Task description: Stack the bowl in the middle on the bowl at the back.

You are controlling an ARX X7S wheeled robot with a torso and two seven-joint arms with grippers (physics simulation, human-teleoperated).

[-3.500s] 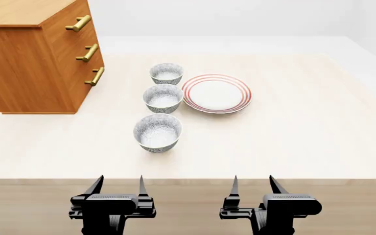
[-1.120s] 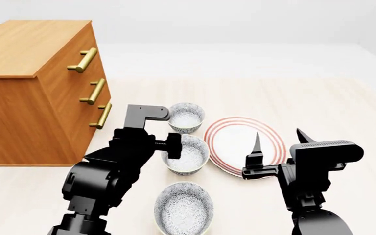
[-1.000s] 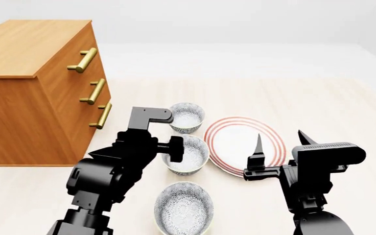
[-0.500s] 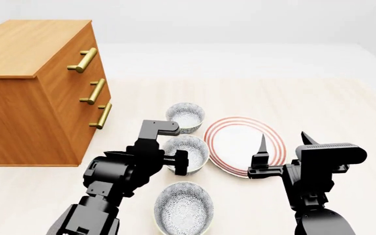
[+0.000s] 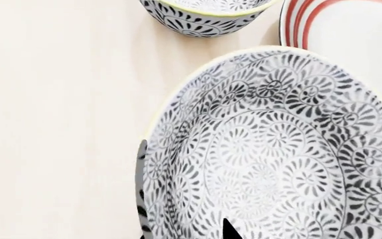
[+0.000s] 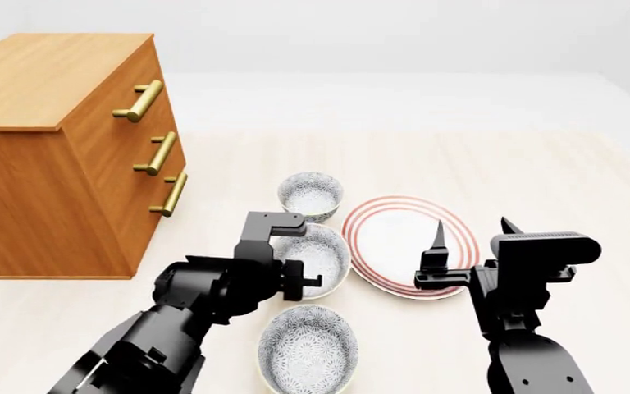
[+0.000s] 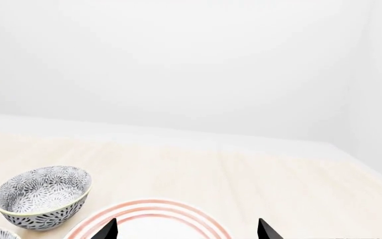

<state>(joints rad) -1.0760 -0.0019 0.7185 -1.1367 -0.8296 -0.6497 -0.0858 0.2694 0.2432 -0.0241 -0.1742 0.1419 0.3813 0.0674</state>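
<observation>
Three speckled bowls stand in a row on the table. The bowl in the middle (image 6: 317, 253) fills the left wrist view (image 5: 277, 159), and the bowl at the back (image 6: 311, 195) shows just beyond it (image 5: 204, 12). My left gripper (image 6: 299, 277) is low at the middle bowl's left rim and open (image 5: 184, 209). One finger is outside the wall and the other fingertip is inside the bowl, with a gap left between them. My right gripper (image 6: 472, 234) hangs open above the plate's right part (image 7: 187, 226), holding nothing.
A red-ringed white plate (image 6: 392, 215) lies right of the bowls, touching close to the middle one. A third speckled bowl (image 6: 308, 349) stands nearest me. A wooden dresser (image 6: 63, 156) with brass handles stands at the left.
My left gripper has come down onto the middle bowl's left rim. The right gripper has barely shifted. The bowls have not moved.
</observation>
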